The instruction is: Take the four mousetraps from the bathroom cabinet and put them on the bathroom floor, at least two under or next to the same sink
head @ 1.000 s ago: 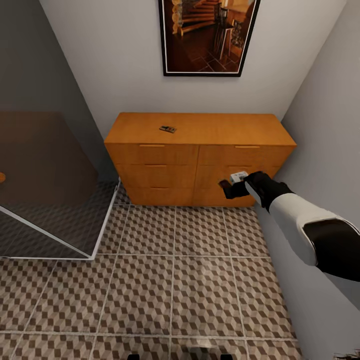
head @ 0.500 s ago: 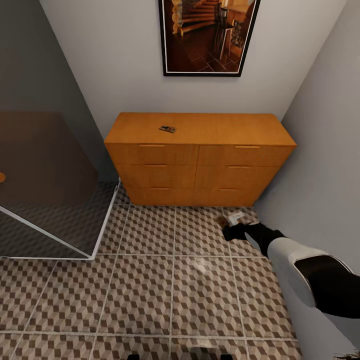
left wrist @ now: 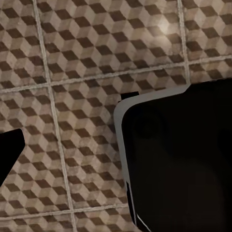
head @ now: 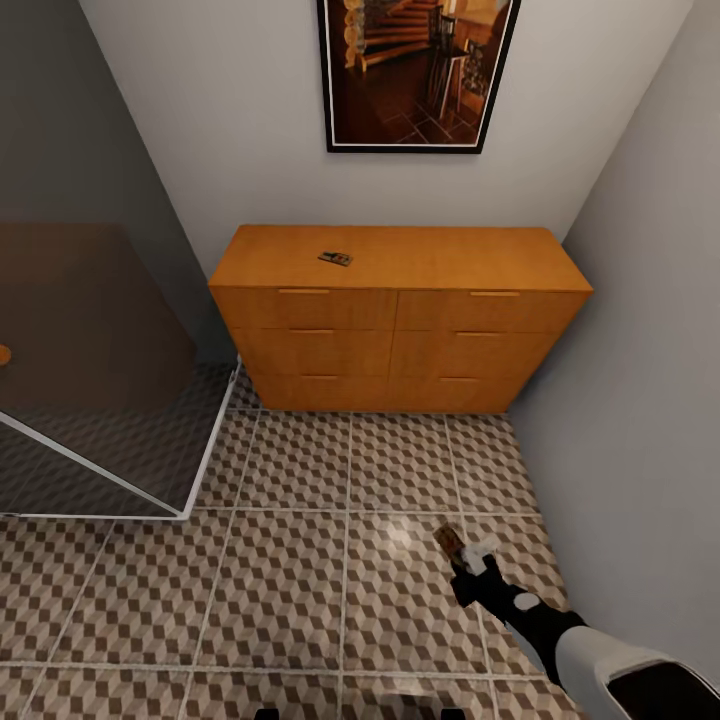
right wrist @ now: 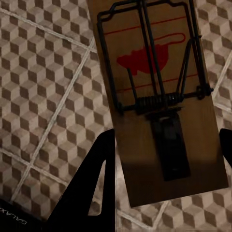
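The right gripper (head: 462, 556) has come down from the cabinet (head: 400, 320) front to the lower right of the head view, still well above the bathroom floor (head: 300, 580). Its fingers are closed on one mousetrap (right wrist: 159, 101) (the board sits between them in the right wrist view). Another trap (head: 336, 259) lies on the cabinet top. So this one looks ready to put down; no sink is visible here. The left gripper's opening I cannot tell.
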### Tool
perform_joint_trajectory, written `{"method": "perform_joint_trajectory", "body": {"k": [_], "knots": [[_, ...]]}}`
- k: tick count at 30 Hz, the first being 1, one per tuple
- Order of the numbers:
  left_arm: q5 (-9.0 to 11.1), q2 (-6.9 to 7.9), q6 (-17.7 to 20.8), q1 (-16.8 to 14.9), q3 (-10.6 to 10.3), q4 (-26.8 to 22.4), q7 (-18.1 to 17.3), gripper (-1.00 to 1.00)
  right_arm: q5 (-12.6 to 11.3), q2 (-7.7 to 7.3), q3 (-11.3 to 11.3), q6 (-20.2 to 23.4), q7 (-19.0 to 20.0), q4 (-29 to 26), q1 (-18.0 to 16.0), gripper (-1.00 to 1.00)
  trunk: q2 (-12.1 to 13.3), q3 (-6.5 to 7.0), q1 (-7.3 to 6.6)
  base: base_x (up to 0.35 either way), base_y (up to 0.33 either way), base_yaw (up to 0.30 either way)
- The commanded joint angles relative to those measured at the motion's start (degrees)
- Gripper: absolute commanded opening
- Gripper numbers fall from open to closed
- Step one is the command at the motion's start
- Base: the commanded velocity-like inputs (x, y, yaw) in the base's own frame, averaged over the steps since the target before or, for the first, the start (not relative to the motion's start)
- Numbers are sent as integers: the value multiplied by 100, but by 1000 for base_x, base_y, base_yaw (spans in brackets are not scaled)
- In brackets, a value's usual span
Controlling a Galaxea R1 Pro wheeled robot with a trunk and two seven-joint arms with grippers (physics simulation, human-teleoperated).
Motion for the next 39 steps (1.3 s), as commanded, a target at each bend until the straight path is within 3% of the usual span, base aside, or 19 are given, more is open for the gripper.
{"method": "perform_joint_trajectory", "body": {"k": [1,4,9,10,11,12,16,19,23,24,27,29,32,39], "knots": [[-8,-31,19,-9,-5,14,14,100,22,-3,-25,-244,-48,5,187,-100,-9,-7,3,0,0,0],[12,-94,260,-9,13,-31,23,100,11,-6,-31,-660,-133,7,571,-100,-9,-7,3,0,0,0],[65,-203,1292,-9,26,-733,29,100,-46,-7,-34,-1484,-226,10,1167,-100,-9,-7,3,0,0,0],[75,-237,1690,-9,27,-1108,28,100,-94,-3,-34,-1721,-268,12,1297,-100,-9,-7,3,0,0,0],[86,-286,2336,-9,28,-1724,25,100,-182,8,-34,-2053,-354,15,1510,-100,-9,-7,3,0,0,0],[122,-373,3217,-9,29,-2601,23,100,-293,20,-34,-2497,-498,16,1773,-100,-9,-7,3,0,0,0],[250,-520,4687,-13,29,-4089,22,100,-369,84,-34,-3108,-751,17,2133,-100,-9,-7,3,0,0,0],[312,-615,5612,-30,29,-4915,22,100,-381,121,-34,-3272,-893,17,2265,-100,-9,-7,3,0,0,0],[355,-808,7300,-101,29,-6491,15,100,-388,144,-34,-3369,-1052,18,2340,-100,-9,-7,3,0,0,0],[357,-847,7526,-125,29,-6708,15,100,-388,146,-34,-3374,-1061,18,2344,-100,-9,-7,3,0,0,0],[364,-1078,8898,-491,29,-7827,14,100,-389,158,-34,-3420,-1089,20,2362,-100,-9,-7,3,0,0,0],[367,-1118,9343,-785,29,-8017,15,100,-389,163,-34,-3465,-1093,23,2373,-100,-9,-7,3,0,0,0],[371,-1144,9645,-1342,29,-7986,21,100,-389,175,-34,-3540,-1095,20,2442,-100,-9,-7,3,0,0,0],[379,-1184,9847,-2993,29,-6659,30,100,-389,240,-34,-3653,-1104,18,2520,-100,-9,-7,3,0,0,0]]}}
